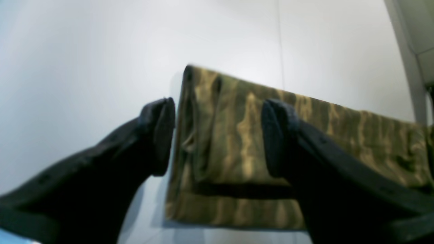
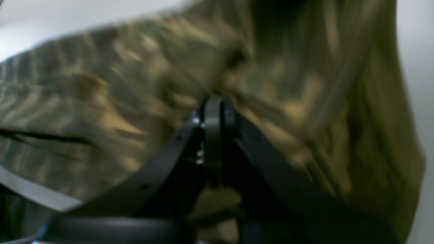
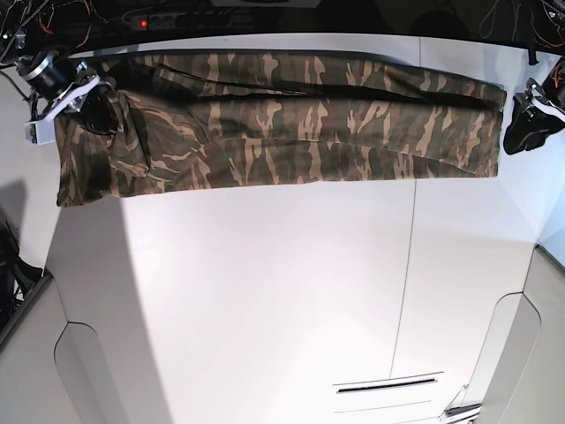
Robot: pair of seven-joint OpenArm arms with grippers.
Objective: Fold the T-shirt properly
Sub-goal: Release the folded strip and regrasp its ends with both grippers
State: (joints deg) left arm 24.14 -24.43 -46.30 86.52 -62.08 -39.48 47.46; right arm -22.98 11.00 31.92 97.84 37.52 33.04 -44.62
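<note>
Two arms reaching over far side of white table [image 3: 265, 291]. T-shirt [image 3: 282, 119] lying there as long folded band. Left gripper [image 1: 218, 135] hovering at its end, fingers [image 1: 162, 135] spread apart, holding nothing. Right gripper [image 2: 213, 112] holding cloth up at opposite end, fingers together.

Bright, even light on the white table [image 3: 265, 283]; both wrist views blur badly, the base view stays sharp.
</note>
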